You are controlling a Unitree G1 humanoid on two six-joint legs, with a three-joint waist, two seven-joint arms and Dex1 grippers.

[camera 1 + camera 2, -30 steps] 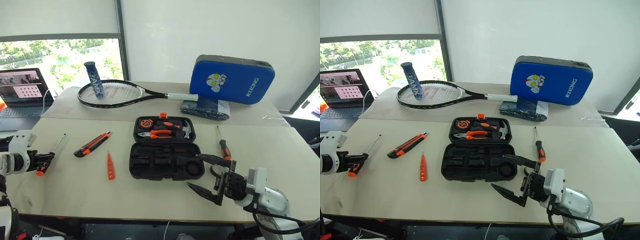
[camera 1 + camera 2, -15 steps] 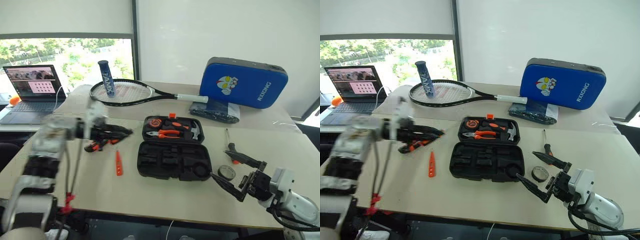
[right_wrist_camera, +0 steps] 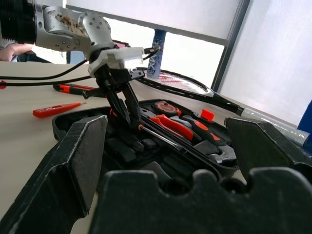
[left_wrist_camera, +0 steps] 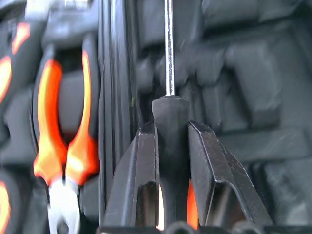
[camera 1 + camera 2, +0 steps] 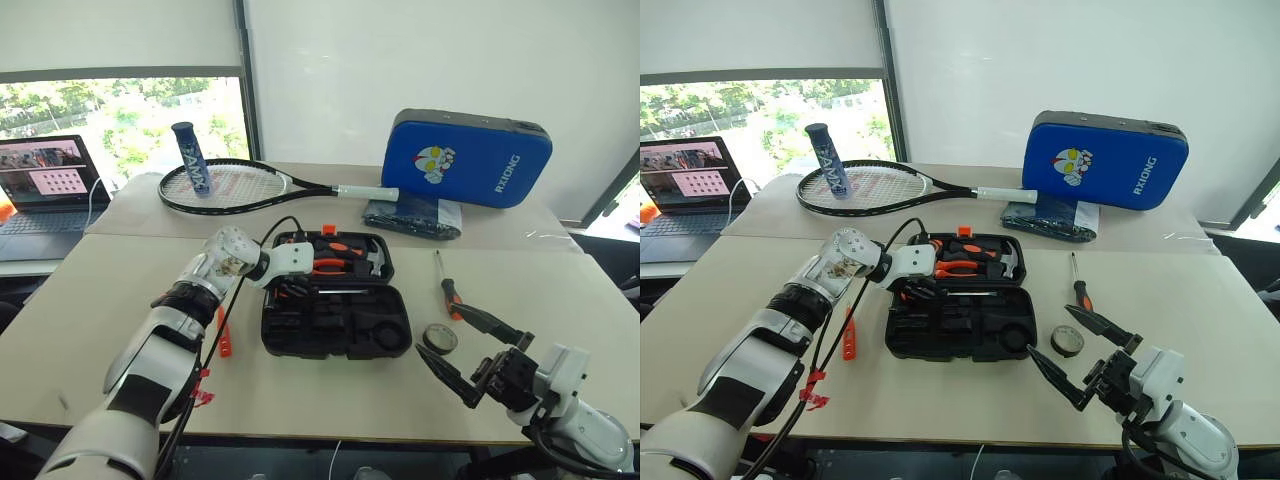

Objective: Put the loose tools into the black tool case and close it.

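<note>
The left gripper (image 4: 171, 146), a second ago out at the table's left edge with a screwdriver (image 4: 169, 105) in its fingers, has swung across to the case (image 5: 335, 320) and now hangs over the case's left rear corner, by the hinge. It is clamped on the screwdriver's black-and-orange handle, the steel shaft lying out over the moulded slots. That puts the first loose tool above its tray, so the next step is probably to settle it into a slot and let go. Left of the case, the tester (image 5: 849, 335) lies on the table just beside it, and the knife (image 3: 73, 87) lies farther left. Right of the case, the tape roll (image 5: 437, 338) sits just beside its front corner, with the second screwdriver (image 5: 447, 286) behind it. Farther right, the right gripper (image 5: 478, 352) hovers near the roll, jaws spread wide and empty, having drifted slightly away from the case. The lid is open.
</note>
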